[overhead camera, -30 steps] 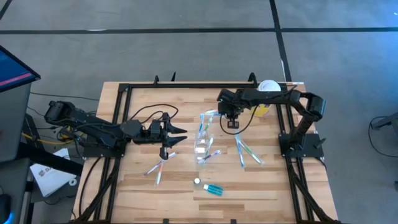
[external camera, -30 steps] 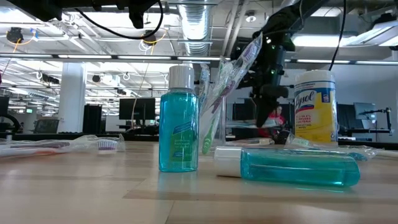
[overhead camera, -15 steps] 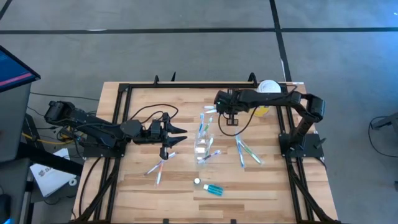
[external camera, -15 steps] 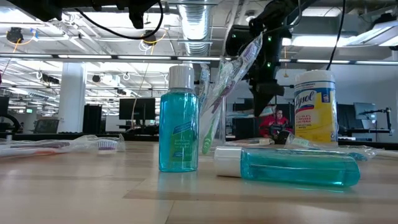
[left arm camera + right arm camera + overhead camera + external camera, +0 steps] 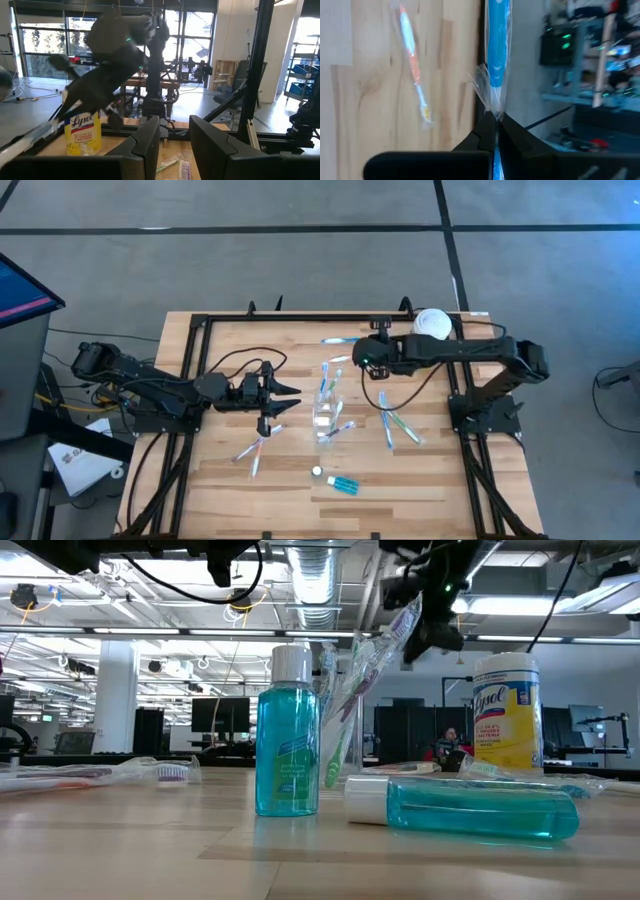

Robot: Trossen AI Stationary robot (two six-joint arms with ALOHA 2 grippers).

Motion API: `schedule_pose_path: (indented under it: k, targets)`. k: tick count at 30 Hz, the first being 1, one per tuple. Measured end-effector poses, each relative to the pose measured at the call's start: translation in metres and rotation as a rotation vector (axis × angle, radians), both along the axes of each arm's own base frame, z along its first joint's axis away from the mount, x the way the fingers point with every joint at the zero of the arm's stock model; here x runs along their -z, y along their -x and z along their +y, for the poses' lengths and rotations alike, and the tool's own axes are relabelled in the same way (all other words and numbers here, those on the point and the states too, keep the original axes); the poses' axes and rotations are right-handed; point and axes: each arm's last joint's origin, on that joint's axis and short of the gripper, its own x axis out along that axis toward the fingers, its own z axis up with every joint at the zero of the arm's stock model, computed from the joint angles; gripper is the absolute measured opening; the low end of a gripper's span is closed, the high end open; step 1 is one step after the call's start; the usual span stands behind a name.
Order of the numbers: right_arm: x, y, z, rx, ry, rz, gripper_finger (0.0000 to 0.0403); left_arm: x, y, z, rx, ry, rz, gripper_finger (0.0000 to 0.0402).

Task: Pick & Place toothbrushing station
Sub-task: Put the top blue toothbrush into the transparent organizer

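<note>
A clear tumbler (image 5: pixel 325 416) stands mid-table with several wrapped toothbrushes (image 5: pixel 325 383) leaning in it. More toothbrushes lie flat to its left (image 5: pixel 254 448) and right (image 5: pixel 392 421). One small blue white-capped bottle stands upright (image 5: pixel 287 735) and another lies on its side (image 5: pixel 470 810). My right gripper (image 5: pixel 362 350), raised beyond the tumbler toward the far edge, is shut on a wrapped blue toothbrush (image 5: pixel 338 340). My left gripper (image 5: pixel 290 395) hovers left of the tumbler, open and holding nothing (image 5: pixel 174 145). My right gripper pinches the blue toothbrush through its clear wrapper (image 5: pixel 492 111) between its two fingers; the wrapper crinkles at the fingertips. The brush runs on past the fingertips, roughly in line with them, toward the table's left. It is lifted clear of the table.
A yellow container with a white lid (image 5: pixel 432 325) stands at the far right, close behind my right arm. An orange toothbrush (image 5: pixel 413 67) lies on the wood below my right gripper. A black frame (image 5: pixel 300 318) rims the table.
My right gripper has risen while its wrist turned from pointing steeply down to a shallower slant. The blue toothbrush it holds has come up with it and now sticks out toward the table's left.
</note>
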Motion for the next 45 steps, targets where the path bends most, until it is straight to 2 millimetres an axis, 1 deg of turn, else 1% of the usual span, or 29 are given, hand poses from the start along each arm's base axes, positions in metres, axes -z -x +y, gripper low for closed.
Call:
schedule_pose_path:
  k: [7,18,23,26,29,33,38,42,45]
  targets:
    - [-0.008,0.000,0.033,-0.069,0.186,0.045,0.0000,0.000,0.000,0.000,0.000,0.000,0.000,0.0102]
    - [-0.012,0.003,0.085,-0.165,0.389,0.061,0.0000,0.000,0.000,0.000,0.007,0.046,-0.004,0.0102]
    - [-0.014,0.008,0.110,-0.216,0.451,0.040,0.0000,-0.001,-0.001,0.004,0.003,0.141,-0.015,0.0102]
    - [-0.014,0.011,0.125,-0.255,0.473,0.027,0.0000,-0.001,-0.002,0.012,-0.018,0.207,-0.024,0.0102]
    - [-0.014,0.015,0.136,-0.296,0.474,0.017,0.0000,-0.001,-0.003,0.022,-0.039,0.310,-0.040,0.0102]
    - [-0.015,0.018,0.147,-0.319,0.500,0.006,0.0000,-0.001,-0.004,0.038,-0.008,0.441,-0.052,0.0102]
    - [-0.015,0.020,0.153,-0.337,0.517,0.007,0.0000,0.003,-0.007,0.055,0.062,0.551,-0.027,0.0102]
    - [-0.016,0.021,0.155,-0.343,0.516,0.001,0.0000,0.009,-0.014,0.065,0.096,0.621,0.013,0.0102]
    - [-0.009,0.016,0.159,-0.352,0.523,0.014,0.0000,0.012,-0.023,0.070,0.136,0.657,0.045,0.0102]
